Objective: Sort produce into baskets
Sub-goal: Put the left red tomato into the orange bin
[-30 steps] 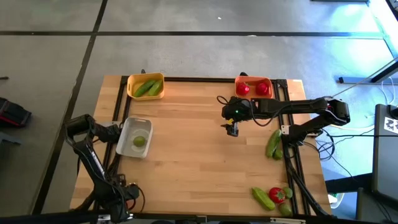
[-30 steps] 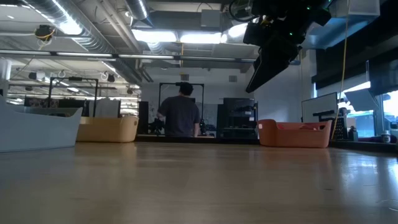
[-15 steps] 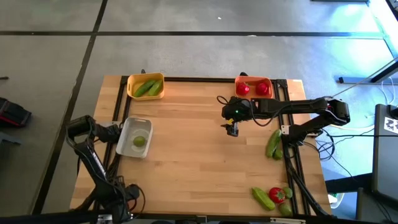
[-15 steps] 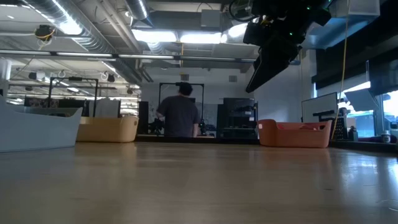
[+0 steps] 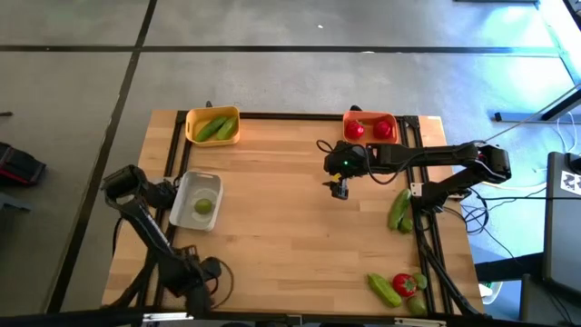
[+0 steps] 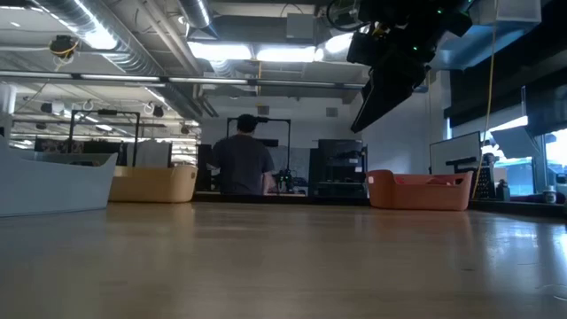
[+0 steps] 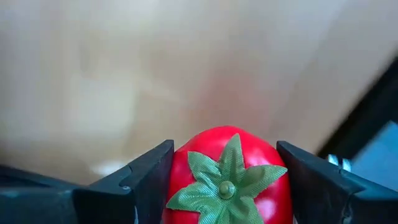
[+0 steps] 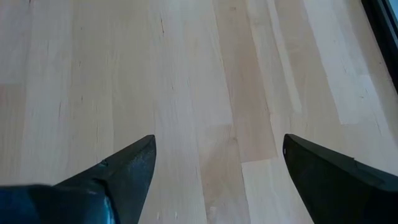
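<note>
Red tomato (image 7: 229, 177) bottom cut off

Quick layout, seen from above: table (image 5: 272, 245) has the far-left basket (image 5: 212, 114) w/ two cucumbers (image 5: 216, 130) in it; far-right basket (image 5: 370, 115) w/ two tomatoes (image 5: 367, 130) in it; tray (image 5: 187, 186) by the left edge, round piece (image 5: 203, 206) in it. Right gripper (image 5: 339, 189) is over the table's middle, a bit right, just near of the far-right basket. Cucumber pair (image 5: 399, 209) lies at the right edge. Near-right corner has a loose pile (image 5: 399, 289): cucumber, tomato, round pieces, all touching. Left gripper (image 7: 225, 146) is by the table's near edge, left part, well nearer than the tray, gripped tomato (image 7: 227, 180) btw its fingers. Person (image 6: 239, 164) stands in the room behind the table.
</note>
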`<state>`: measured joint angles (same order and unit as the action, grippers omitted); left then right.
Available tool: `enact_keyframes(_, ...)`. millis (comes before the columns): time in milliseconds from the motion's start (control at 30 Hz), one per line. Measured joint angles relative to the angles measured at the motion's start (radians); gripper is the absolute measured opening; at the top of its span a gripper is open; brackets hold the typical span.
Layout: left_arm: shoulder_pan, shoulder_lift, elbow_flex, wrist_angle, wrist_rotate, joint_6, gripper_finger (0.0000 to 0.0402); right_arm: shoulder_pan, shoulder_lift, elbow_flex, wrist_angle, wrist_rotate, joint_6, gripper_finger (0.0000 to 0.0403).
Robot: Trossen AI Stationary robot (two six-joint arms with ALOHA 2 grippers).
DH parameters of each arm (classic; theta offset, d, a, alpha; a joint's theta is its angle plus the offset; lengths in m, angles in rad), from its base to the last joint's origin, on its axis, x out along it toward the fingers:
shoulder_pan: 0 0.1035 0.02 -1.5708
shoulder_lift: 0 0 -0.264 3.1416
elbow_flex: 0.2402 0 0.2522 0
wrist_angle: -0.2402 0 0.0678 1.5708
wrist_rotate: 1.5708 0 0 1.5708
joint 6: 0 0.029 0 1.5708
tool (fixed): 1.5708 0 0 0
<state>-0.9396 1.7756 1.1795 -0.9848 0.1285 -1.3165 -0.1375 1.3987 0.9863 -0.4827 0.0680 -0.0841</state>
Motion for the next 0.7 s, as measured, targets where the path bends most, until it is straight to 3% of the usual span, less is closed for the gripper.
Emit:
enact_keyframes(367,0.23,-0.105,0.045,-0.054,-0.331,0.238,0.0262,0.001,-0.112,0.0,-0.075,-0.038,0.053,0.0339)
enact_keyframes(700,0.441,-0.22,0.045,0.068,-0.615,0.57,0.0262,0.001,-0.168,0.0,-0.107,-0.074,0.053,0.0339)
